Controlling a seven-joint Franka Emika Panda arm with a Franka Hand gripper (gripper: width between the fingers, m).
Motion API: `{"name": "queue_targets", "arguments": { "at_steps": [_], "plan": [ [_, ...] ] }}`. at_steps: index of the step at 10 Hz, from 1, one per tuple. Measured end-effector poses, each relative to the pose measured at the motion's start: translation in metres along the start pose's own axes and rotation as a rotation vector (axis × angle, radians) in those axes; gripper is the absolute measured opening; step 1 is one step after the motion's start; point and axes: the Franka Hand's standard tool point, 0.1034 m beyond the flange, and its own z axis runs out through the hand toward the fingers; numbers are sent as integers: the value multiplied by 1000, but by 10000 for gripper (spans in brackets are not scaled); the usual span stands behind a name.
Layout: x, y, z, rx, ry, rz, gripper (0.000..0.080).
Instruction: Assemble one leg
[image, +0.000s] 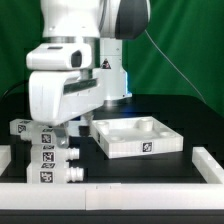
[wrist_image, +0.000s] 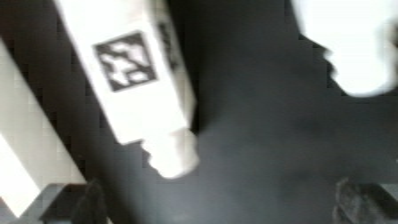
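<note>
1. At the exterior view's far left, near 9 o'clock from the picture's centre, a white rail (image: 5, 155) lies along the edge of the black table (image: 190, 115).
2. Just inside it, between 8 and 9 o'clock, several stubby white legs (image: 45, 155) with square tags lie close together on the table.
3. At that group's 1 o'clock edge hangs the gripper (image: 66, 128), mostly hidden behind the arm's white wrist (image: 60, 90).
4. The wrist view shows the leg (wrist_image: 143, 100) lying flat on the table under the camera, its tag (wrist_image: 125, 60) facing up and its narrow peg end pointing toward the fingers. The two dark fingertips (wrist_image: 71, 205) stand wide apart, released, and neither touches the leg.
5. At about 4 o'clock from centre, a wide flat white panel (image: 125, 145) with round sockets lies apart from the legs.
6. At the exterior view's far right, also near 4 o'clock, is a second rail (image: 210, 160).
</note>
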Motion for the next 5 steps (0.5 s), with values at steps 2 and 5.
{"name": "queue_targets", "arguments": {
  "at_steps": [2, 5],
  "plan": [
    [18, -24, -14, 19, -15, 169, 649],
    [15, -23, -10, 22, -14, 150, 649]
  ]
}}
